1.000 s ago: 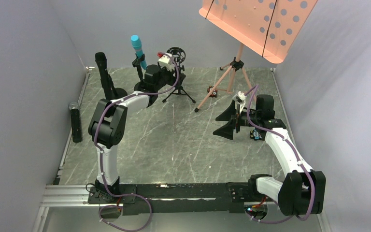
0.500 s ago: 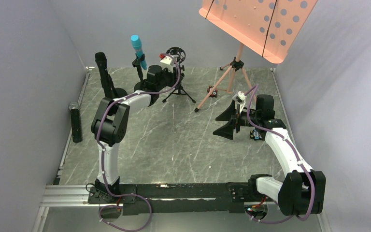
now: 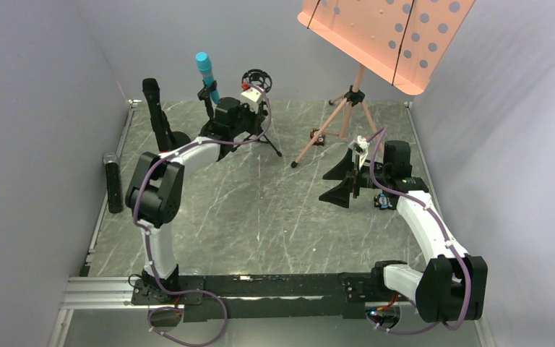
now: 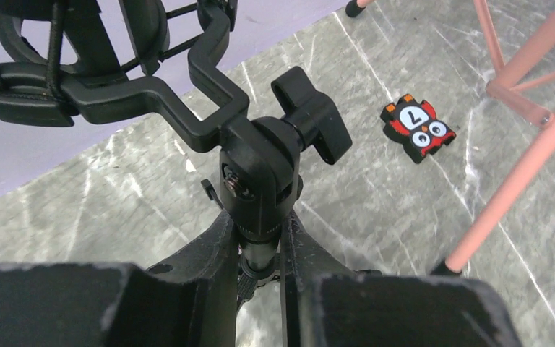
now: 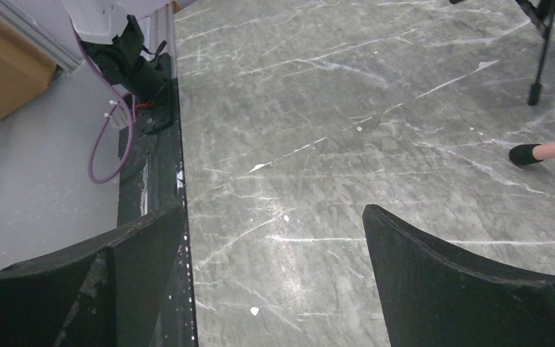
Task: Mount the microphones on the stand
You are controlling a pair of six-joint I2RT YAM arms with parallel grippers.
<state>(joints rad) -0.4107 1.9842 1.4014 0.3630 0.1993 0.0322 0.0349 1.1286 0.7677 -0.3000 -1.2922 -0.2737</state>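
While the left pincer (image 4: 256,233) clamped the shock-mount stand (image 4: 260,163) at its stem, moving it, the right pincer (image 5: 271,217) gaped empty; the silver-headed microphone (image 3: 112,181), lying by the left wall, probably needed fetching next.

The table (image 5: 332,108) is a grey, marble-veined slab, smooth with a dull sheen, marked by pale scratches and chips. The black stand (image 4: 260,166) and its knob (image 4: 312,123) are matt moulded plastic; a bare metal screw (image 4: 240,190) glints in the joint. The left gripper (image 4: 258,231) and right gripper (image 5: 274,210) have matt black, grainy fingers. The salmon music stand (image 3: 365,32) looks like smooth painted metal, perforated. The cyan microphone (image 3: 206,72) looks like smooth plastic. The arm shells (image 3: 423,217) are glossy white plastic, and the near rail (image 3: 94,293) is dull silver metal
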